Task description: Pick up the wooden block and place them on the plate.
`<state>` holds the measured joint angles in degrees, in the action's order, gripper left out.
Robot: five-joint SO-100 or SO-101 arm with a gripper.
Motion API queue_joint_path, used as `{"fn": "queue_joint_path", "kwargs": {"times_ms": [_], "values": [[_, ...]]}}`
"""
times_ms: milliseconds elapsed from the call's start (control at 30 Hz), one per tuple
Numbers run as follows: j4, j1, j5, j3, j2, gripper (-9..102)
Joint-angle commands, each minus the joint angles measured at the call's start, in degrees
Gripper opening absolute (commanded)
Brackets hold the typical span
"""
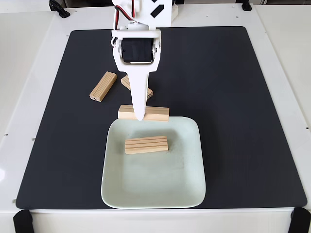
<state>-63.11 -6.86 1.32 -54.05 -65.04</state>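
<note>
— Wooden blocks: we count four. One grooved block [146,145] lies on the plate [189,189]; where are the others?

— One [158,113] seems to be held up in the gripper by the plate's far rim, two [103,86] [127,82] lie farther back on the black mat [243,97]. The gripper [139,116] points down; its fingers seem closed on the near one.

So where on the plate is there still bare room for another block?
The plate is bare below the grooved block down to its near rim, and along both side rims. By its far rim, a block seems to be held up in the end effector.
</note>
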Motion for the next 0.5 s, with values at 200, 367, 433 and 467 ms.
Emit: {"fn": "queue_joint_path", "kwargs": {"times_ms": [200,367,433,467], "values": [[1.8,1.0,-0.2,3.7,4.5,2],[1.9,1.1,-0.2,3.6,5.0,2],[2.0,1.0,-0.5,3.5,5.1,2],[2.0,0.9,-0.6,3.5,5.2,2]]}}
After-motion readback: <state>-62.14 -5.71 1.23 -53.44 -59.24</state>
